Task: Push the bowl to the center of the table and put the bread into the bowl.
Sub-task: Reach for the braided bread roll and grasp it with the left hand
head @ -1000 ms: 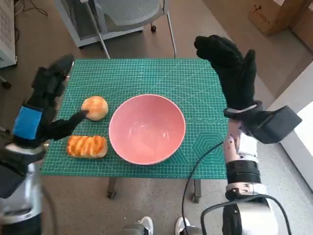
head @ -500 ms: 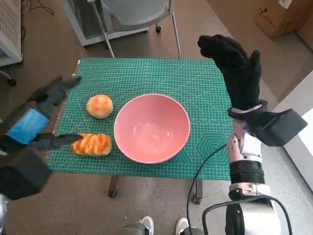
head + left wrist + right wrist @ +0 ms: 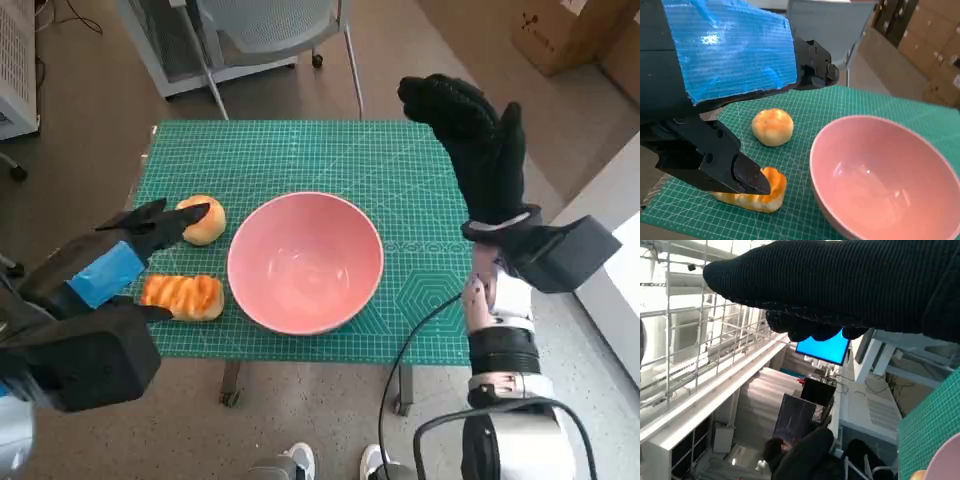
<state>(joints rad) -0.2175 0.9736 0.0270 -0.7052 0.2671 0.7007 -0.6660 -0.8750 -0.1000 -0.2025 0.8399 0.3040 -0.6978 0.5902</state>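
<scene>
The pink bowl [image 3: 305,262] [image 3: 885,175] stands empty near the middle of the green mat [image 3: 300,160]. Left of it lie two breads: a round bun [image 3: 203,219] [image 3: 772,127] and, nearer the front edge, a striped loaf [image 3: 182,297] [image 3: 754,190]. My left hand [image 3: 125,250] [image 3: 735,100] hovers over both with fingers spread, holding nothing; one finger hangs just above the loaf, another reaches over the bun. My right hand [image 3: 470,140] [image 3: 840,290] is raised above the mat's right side, fingers extended and empty.
A chair [image 3: 265,30] stands beyond the table's far edge. Cardboard boxes [image 3: 560,30] sit on the floor at the far right. A cable [image 3: 400,360] hangs off the right arm below the front edge. In the right wrist view a person [image 3: 805,455] sits in the room behind.
My left hand swung out to the left off the round bun, then came back lower and nearer, over the loaf and bun. The right hand, bowl and breads stay put; the view shifted slightly.
</scene>
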